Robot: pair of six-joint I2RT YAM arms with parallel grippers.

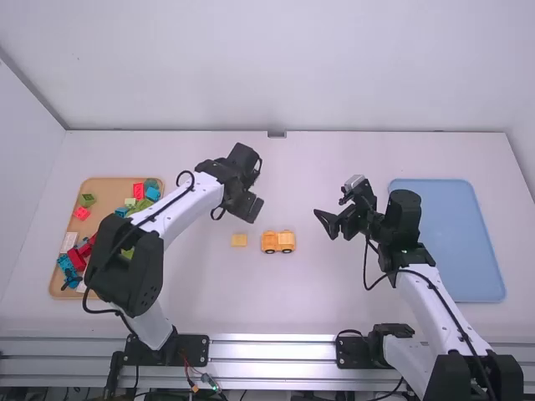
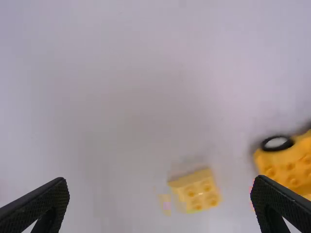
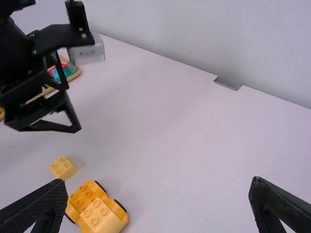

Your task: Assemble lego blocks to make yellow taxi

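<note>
My left gripper (image 1: 245,205) is over the table just beyond the small light-yellow block (image 1: 239,240); its open fingers (image 2: 162,179) hold nothing, with that block (image 2: 197,191) lying between and below them. Right of the block stands the orange-yellow car base (image 1: 270,241) with black wheels, its studs facing up. In the right wrist view a lighter yellow block (image 3: 101,217) sits on one end of the car base (image 3: 83,195), apart from the loose block (image 3: 62,168). My right gripper (image 1: 324,224) is to the right of the car, open and holding nothing (image 3: 159,180).
A wooden tray (image 1: 102,185) of red, green, blue and other blocks is at the left, partly behind the left arm. A blue tray (image 1: 465,242) lies at the right beside the right arm. Bare table (image 1: 309,175) stretches behind the car up to the back wall.
</note>
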